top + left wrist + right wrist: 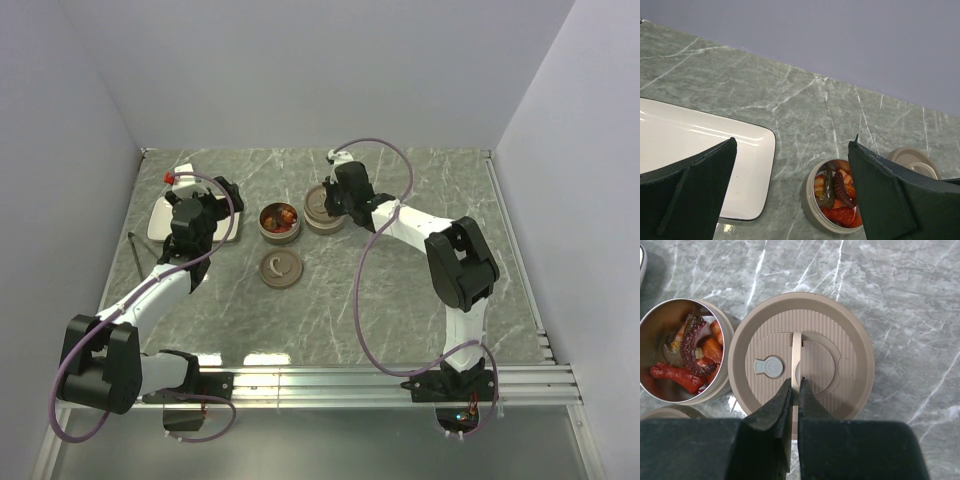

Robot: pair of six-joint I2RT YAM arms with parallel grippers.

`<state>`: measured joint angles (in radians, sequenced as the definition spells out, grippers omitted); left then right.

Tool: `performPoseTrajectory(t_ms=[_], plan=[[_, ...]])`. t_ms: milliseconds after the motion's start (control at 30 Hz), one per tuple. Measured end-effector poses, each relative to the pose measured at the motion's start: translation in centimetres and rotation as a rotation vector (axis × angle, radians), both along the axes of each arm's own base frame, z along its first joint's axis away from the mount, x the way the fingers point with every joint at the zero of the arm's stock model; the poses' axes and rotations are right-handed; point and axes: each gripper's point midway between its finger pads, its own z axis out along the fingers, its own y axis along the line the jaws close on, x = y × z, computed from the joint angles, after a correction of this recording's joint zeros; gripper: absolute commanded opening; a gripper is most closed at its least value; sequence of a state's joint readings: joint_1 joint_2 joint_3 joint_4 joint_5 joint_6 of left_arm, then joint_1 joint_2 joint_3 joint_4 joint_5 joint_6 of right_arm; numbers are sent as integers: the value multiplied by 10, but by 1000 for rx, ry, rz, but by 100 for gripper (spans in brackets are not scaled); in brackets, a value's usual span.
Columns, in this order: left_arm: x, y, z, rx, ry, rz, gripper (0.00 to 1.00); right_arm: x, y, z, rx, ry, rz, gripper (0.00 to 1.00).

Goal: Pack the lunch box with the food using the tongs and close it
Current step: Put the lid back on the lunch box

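On the table's far middle sits the open tin [657, 325], with the food [695, 357] inside it: red-brown and orange pieces plus one dark tentacle. The part of the white plate [685, 145] that I can see has no pieces on it, so loading looks done and closing looks like the step in hand.

The round beige lid [840, 355] is just right of the tin, rims touching or nearly so. Its handle [797, 347] is flipped upright, a thin strip across the centre. That's the only grabbable part on a flat ribbed top, and a centre grip should keep the lid level when it's carried.

My right fingers [785, 402] are pinched tight on that handle, with the strip between the tips. I can't tell whether the lid rests on the table or is lifted.

My left fingers [695, 185] are spread as wide as they go, holding nothing and touching nothing. They hover between the plate and the tin, tips pointed at the far wall. That keeps them out of the lid's path.

A thin dark piece [134, 255] lies on the table [400, 290] left of my left arm. It's probably the tongs, but too small to confirm. A second flat lid [281, 268] lies nearer, just in front of the tin.
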<state>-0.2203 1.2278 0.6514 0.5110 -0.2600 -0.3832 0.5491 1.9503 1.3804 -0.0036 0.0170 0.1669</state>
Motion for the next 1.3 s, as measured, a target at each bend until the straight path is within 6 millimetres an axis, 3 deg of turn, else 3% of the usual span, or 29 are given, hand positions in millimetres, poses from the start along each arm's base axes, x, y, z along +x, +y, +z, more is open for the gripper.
performPoseTrajectory(t_ms=[1033,1300], plan=[[0,0,0,0,0,0,99,-4,-3,-3,-5,10,-28,0],[0,0,0,0,0,0,99,-13,-10,9,2,14,-53,0]])
